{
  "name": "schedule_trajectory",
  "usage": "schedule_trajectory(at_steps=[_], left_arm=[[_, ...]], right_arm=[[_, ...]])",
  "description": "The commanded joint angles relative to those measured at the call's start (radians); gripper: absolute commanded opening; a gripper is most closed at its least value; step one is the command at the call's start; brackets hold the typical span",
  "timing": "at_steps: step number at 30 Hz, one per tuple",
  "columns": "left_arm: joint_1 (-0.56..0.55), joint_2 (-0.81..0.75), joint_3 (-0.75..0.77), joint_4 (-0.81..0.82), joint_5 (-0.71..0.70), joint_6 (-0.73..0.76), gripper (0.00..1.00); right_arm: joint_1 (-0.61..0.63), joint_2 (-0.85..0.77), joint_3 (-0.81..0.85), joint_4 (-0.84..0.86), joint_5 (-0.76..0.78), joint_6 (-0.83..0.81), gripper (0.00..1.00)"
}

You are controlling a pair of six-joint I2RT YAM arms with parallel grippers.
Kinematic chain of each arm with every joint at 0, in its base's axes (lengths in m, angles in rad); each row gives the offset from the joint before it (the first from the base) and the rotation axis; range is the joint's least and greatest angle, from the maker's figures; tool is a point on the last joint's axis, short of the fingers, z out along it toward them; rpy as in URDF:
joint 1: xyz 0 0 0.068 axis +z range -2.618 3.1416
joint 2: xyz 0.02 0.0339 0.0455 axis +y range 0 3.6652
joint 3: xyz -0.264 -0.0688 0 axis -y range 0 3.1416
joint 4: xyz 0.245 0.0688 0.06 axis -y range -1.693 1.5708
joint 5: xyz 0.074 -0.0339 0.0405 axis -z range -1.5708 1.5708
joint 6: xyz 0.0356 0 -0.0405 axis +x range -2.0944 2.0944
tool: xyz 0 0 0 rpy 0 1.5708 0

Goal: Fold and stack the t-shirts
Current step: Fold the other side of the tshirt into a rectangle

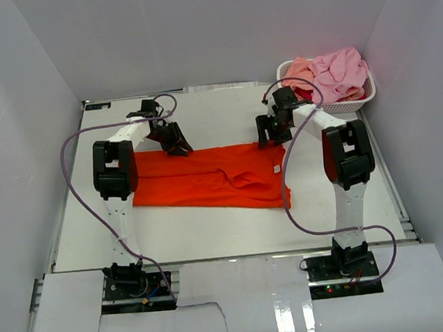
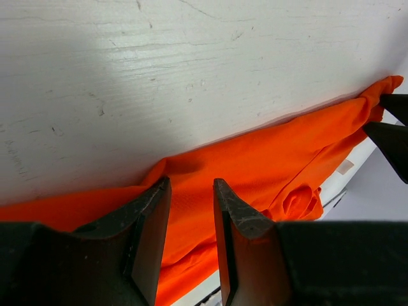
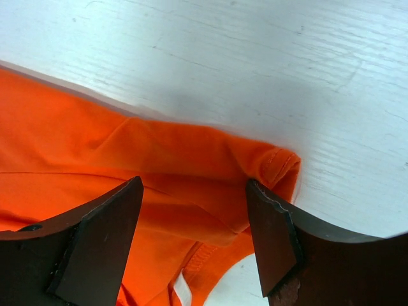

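White table, orange-red t-shirt lying across its middle, white basket at far right corner

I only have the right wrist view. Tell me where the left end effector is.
Observer: The left end effector is at the far edge of the shirt, near its left end.
Operator: Report its jaws.
Observer: Parted, with orange cloth showing in the gap.
Operator: Name whatever else is out there.
Observer: A basket at the far right, holding pink shirts.
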Motion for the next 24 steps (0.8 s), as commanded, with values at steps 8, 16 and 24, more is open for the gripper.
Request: schedule_trajectory(at_steps=[8,16,24], left_arm=[[0.02,-0.019,-0.006,-0.027,-0.116,0.017,0.45],[0.019,-0.031,0.023,-0.024,-0.068,0.012,0.44],[0.0,-0.301,0.068,0.042,-0.14,0.035,0.45]], right_arm=[[-0.05,0.012,-0.004,-0.001,0.06,0.012,0.72],[-0.047,-0.024,0.023,0.007,0.0,0.006,0.74],[0.005,-0.285,0.045,0.042,-0.038,-0.003,0.88]])
